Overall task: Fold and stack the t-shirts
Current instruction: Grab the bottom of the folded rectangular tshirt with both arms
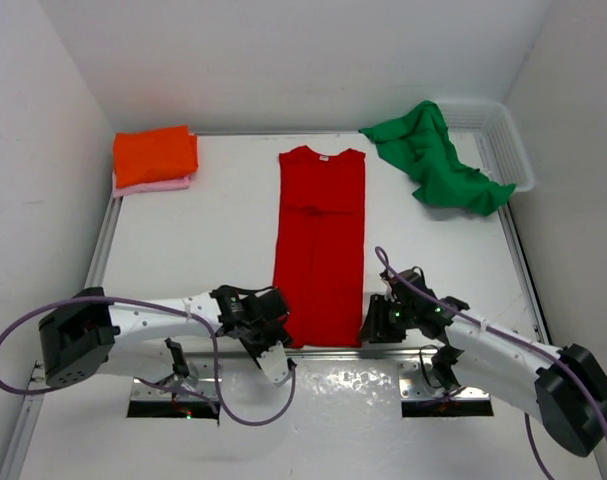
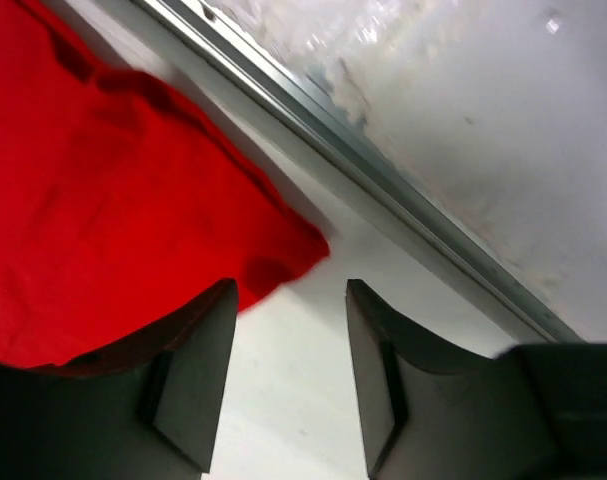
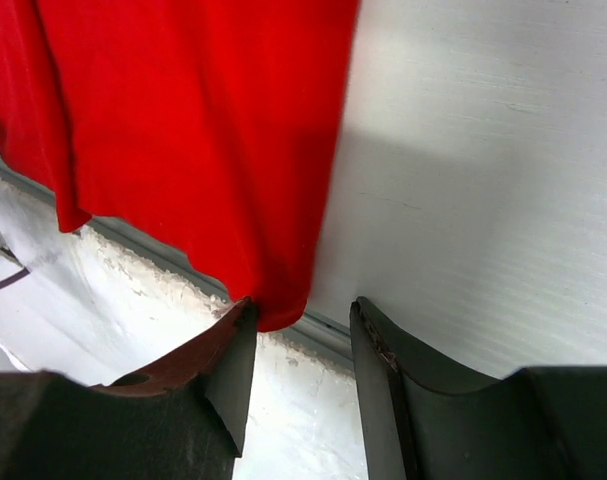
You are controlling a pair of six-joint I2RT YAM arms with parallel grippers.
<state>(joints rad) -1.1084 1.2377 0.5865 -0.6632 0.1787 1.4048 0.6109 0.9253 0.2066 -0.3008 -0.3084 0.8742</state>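
Note:
A red t-shirt (image 1: 321,240), folded into a long narrow strip, lies down the middle of the table. Its near hem reaches the front rail. My left gripper (image 1: 280,335) stands open at its near left corner. In the left wrist view that gripper (image 2: 291,300) holds nothing, and the red corner (image 2: 283,258) lies just ahead of one finger. My right gripper (image 1: 375,322) stands open at the near right corner. In the right wrist view the gripper (image 3: 301,318) has its jaws apart, with the red hem (image 3: 283,300) beside one fingertip. An orange t-shirt (image 1: 155,155) lies folded on a pink one (image 1: 153,186) at the back left. A green t-shirt (image 1: 433,160) lies crumpled at the back right.
A white mesh basket (image 1: 508,150) stands at the back right corner, with the green shirt spilling out of it. A metal rail (image 1: 343,352) runs along the table's near edge, just under the red hem. White walls close in the left, back and right sides.

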